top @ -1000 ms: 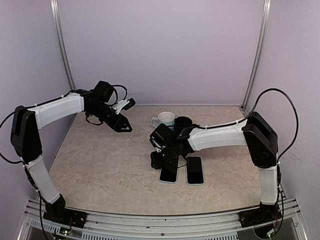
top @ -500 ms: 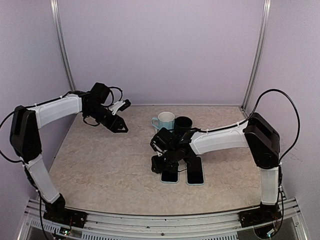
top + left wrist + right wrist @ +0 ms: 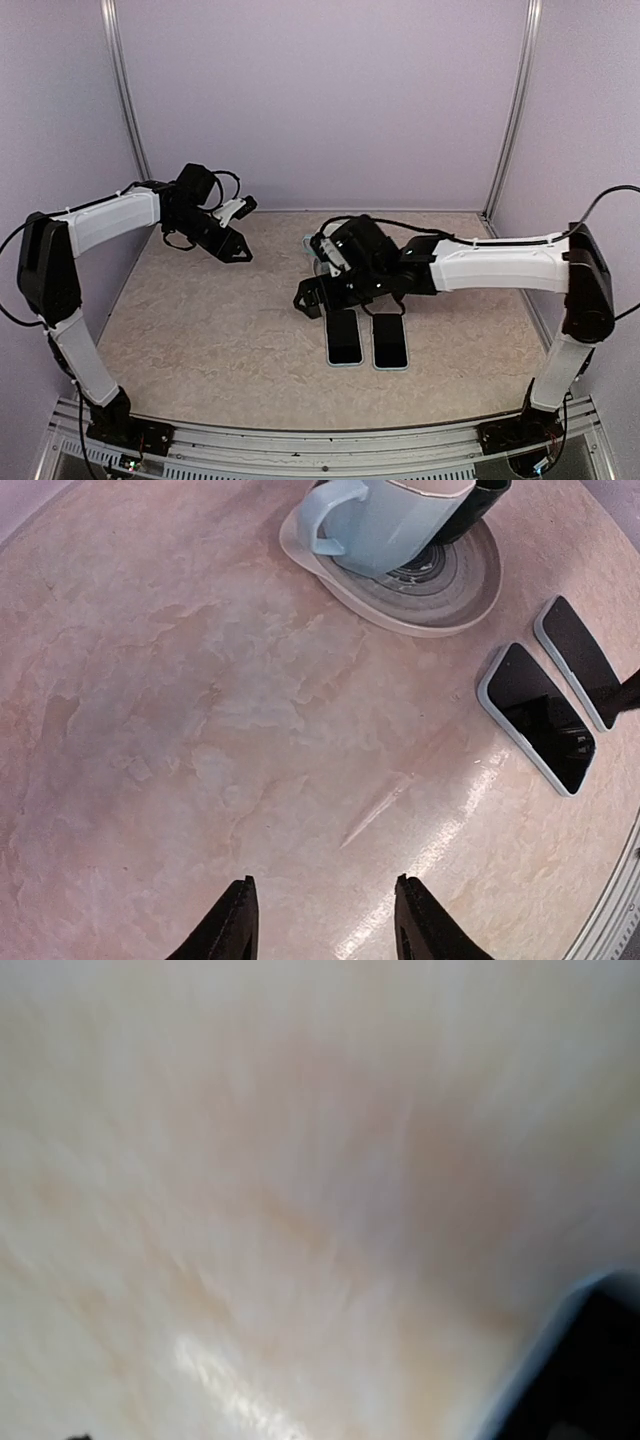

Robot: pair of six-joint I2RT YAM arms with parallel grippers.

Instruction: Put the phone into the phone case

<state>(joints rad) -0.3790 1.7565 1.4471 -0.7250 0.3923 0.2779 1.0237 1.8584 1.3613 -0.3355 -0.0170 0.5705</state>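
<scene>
Pretty much done by the look of it: can see the phone [image 3: 343, 337] lying flat inside the blue-rimmed case [image 3: 343, 364], mid-desk, a bit toward the near edge, just beside a second phone [image 3: 389, 341]. Can't vouch for the corners being snapped in, so maybe one last press left. Right gripper [image 3: 310, 297] wide open, hovering just past the phone's far end. Left gripper [image 3: 325, 930] about half open, holding nothing, up toward the far left corner.
</scene>
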